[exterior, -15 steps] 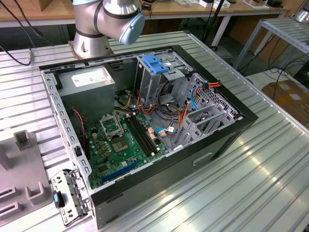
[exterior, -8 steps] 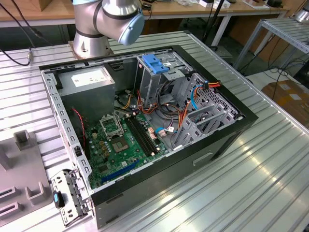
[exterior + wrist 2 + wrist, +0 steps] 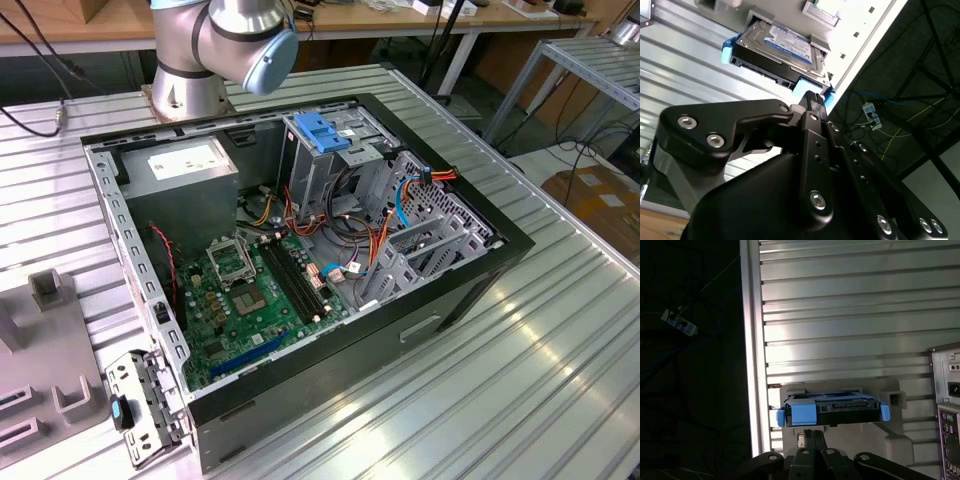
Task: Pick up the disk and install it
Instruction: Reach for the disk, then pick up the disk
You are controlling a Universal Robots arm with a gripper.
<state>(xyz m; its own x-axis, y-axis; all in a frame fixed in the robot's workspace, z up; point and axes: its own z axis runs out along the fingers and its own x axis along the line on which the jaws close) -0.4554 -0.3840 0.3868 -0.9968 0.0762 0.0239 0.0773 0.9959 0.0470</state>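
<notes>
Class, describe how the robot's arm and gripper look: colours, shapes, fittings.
The arm is built of silver-grey metal cylinders with a pale blue round joint cap. The gripper is matt black, made of angular linked bars fastened with silver screws.

The setting is a robotics laboratory or test workshop. Indicators: a robot arm [image 3: 225, 45] mounted on a ribbed aluminium bench [image 3: 500, 400]; an open computer case [image 3: 330, 400] with its motherboard [image 3: 250, 290] exposed; the disk [image 3: 832, 407] seated in a grey fixture [image 3: 890, 440]; wooden tables [image 3: 400, 20] behind; a power strip [image 3: 869, 109] and loose cables [image 3: 890, 135] on the floor.
</notes>
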